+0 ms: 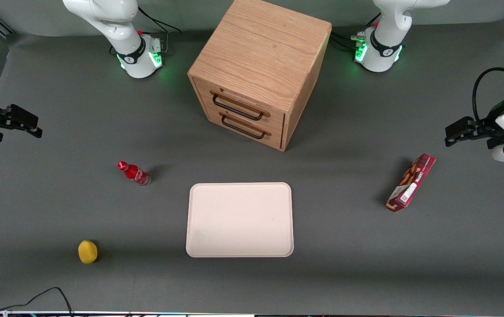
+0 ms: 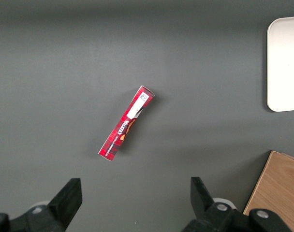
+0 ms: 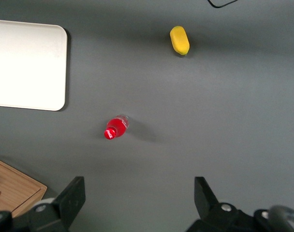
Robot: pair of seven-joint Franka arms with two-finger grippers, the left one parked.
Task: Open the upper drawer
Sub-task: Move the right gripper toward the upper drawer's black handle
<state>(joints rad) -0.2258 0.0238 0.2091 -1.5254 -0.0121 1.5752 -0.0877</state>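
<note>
The light oak cabinet (image 1: 260, 57) stands at the back middle of the table, turned at an angle. Its upper drawer (image 1: 239, 102) is closed, with its black wire handle (image 1: 237, 110) flush on the front. The lower drawer (image 1: 246, 125) under it is closed too. My right gripper (image 1: 31, 125) hangs above the table toward the working arm's end, well away from the cabinet. It is open and empty. In the right wrist view the gripper (image 3: 139, 193) has only bare table between its fingers, and a corner of the cabinet (image 3: 11, 193) shows.
A red bottle (image 1: 134, 173) stands between my gripper and the cream tray (image 1: 239, 219). A yellow object (image 1: 87, 251) lies nearer the front camera. A red snack box (image 1: 411, 182) lies toward the parked arm's end.
</note>
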